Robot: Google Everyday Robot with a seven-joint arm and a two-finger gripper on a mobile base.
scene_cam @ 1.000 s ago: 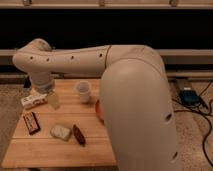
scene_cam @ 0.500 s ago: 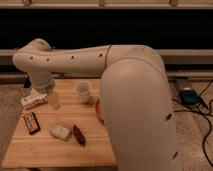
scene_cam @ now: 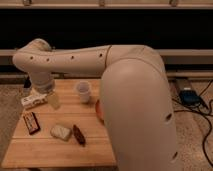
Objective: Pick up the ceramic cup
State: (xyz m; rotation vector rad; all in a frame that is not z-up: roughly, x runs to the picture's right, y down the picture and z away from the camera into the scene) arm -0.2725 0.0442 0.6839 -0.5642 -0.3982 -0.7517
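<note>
The ceramic cup [scene_cam: 83, 91] is a small white cup standing upright near the back middle of the wooden table [scene_cam: 45, 150]. My white arm reaches in from the right and bends down at the table's left. My gripper [scene_cam: 52, 99] hangs high over the table, a short way left of the cup and apart from it. It holds nothing that I can see.
A long white labelled bottle [scene_cam: 31, 100] lies left of the gripper. A dark bar [scene_cam: 31, 122], a pale sponge-like block [scene_cam: 61, 132] and a brown object [scene_cam: 79, 135] lie in front. An orange bowl [scene_cam: 99, 111] shows partly behind my arm. Cables and a box [scene_cam: 189, 96] are on the floor at right.
</note>
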